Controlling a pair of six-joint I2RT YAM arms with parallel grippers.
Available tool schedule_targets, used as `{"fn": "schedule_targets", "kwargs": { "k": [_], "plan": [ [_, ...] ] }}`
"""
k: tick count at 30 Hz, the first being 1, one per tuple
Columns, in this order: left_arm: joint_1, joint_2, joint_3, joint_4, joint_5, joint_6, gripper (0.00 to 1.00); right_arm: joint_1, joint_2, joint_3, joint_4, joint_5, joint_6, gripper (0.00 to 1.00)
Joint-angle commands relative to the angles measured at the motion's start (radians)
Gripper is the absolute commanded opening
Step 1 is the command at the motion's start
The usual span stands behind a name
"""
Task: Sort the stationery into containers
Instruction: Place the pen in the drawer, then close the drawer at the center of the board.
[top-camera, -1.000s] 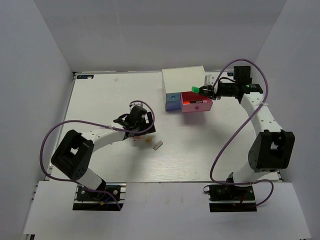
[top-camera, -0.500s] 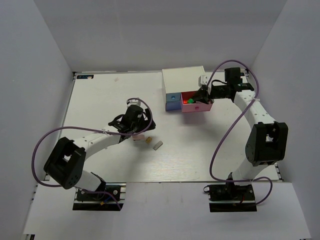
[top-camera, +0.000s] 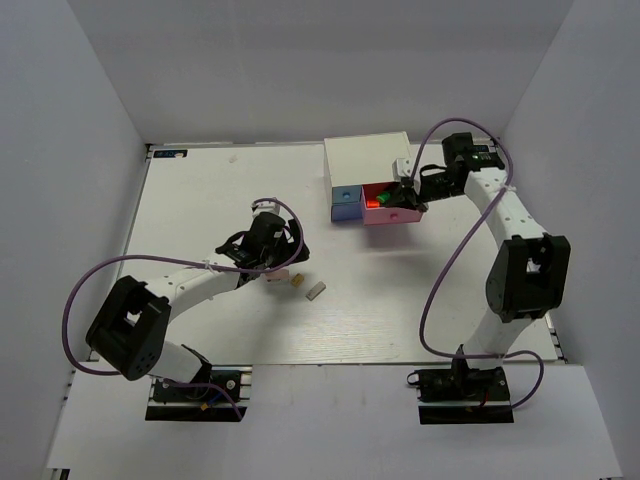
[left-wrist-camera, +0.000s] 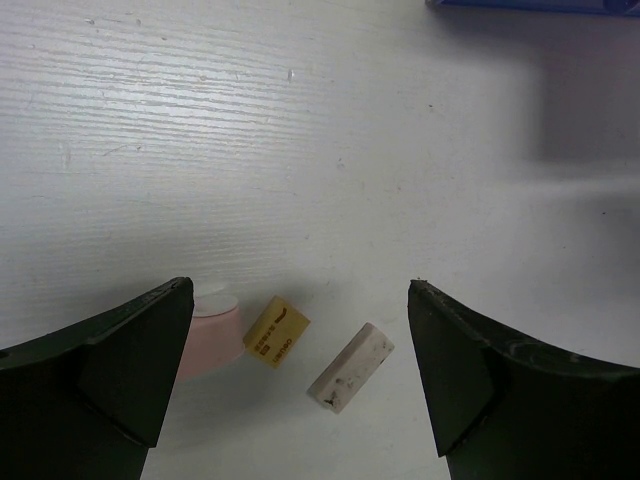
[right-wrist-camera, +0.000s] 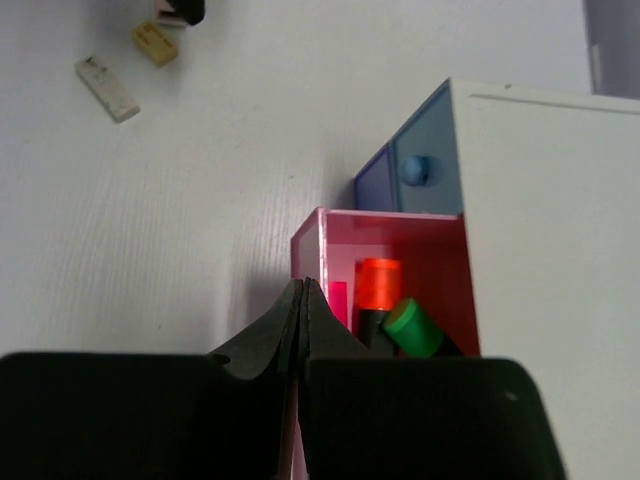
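Left gripper (left-wrist-camera: 300, 298): jaws wide apart, hovering over the white table (left-wrist-camera: 300, 120), nothing between them touching either finger. Three erasers lie on the table under and between the fingers, in a row:
- pink eraser (left-wrist-camera: 212, 338), leftmost, right next to the left finger, partly hidden by it
- tan eraser (left-wrist-camera: 277, 331), just beside the pink one, printed label up
- grey eraser (left-wrist-camera: 350, 366), just right of the tan one, lying at an angle, well clear of the right finger

None of them is gripped.

Right gripper (right-wrist-camera: 303, 292): jaws pressed together, holding nothing. Tips sit at the near wall of the pink drawer (right-wrist-camera: 385, 213), which is pulled out of the white cabinet (right-wrist-camera: 530, 250). Inside the drawer, just beyond the tips:
- orange-capped highlighter (right-wrist-camera: 378, 284)
- green-capped highlighter (right-wrist-camera: 413, 327), touching the orange one and tilted against it

Both lie in the drawer and neither is between the jaws.

The light blue drawer (right-wrist-camera: 430, 135), with a round knob, is just left of the pink one. Erasers are well apart from the drawers, toward the near left of the table.
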Motion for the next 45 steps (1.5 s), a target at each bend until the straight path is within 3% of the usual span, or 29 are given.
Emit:
{"fn": "schedule_targets", "kwargs": {
  "k": [1, 6, 17, 34, 38, 42, 43, 45],
  "plan": [
    [0.004, -0.046, -0.001, 0.021, -0.016, 0.010, 0.97, 0.021, 0.060, 0.067, -0.209, 0.053, -0.145, 0.00],
    [0.004, -0.046, -0.001, 0.021, -0.016, 0.010, 0.97, 0.035, 0.085, 0.044, -0.168, 0.122, -0.091, 0.00],
    [0.004, -0.046, -0.001, 0.021, -0.026, 0.010, 0.97, 0.089, -0.050, -0.214, 0.482, 0.358, 0.282, 0.00],
    [0.004, -0.055, -0.001, 0.039, -0.013, 0.010, 0.97, 0.165, -0.018, -0.237, 0.723, 0.548, 0.459, 0.00],
    [-0.007, -0.055, -0.014, 0.155, 0.020, 0.031, 0.97, 0.175, -0.014, -0.246, 0.757, 0.584, 0.477, 0.00],
    [-0.019, -0.020, -0.003, 0.327, 0.088, 0.114, 0.79, 0.181, -0.028, -0.272, 0.785, 0.617, 0.492, 0.00],
    [-0.019, -0.004, 0.029, 0.342, 0.103, 0.131, 0.68, 0.179, -0.028, -0.281, 0.815, 0.627, 0.493, 0.00],
    [-0.019, 0.059, 0.104, 0.343, 0.145, 0.160, 0.56, 0.181, -0.030, -0.284, 0.822, 0.633, 0.499, 0.00]
  ]
}}
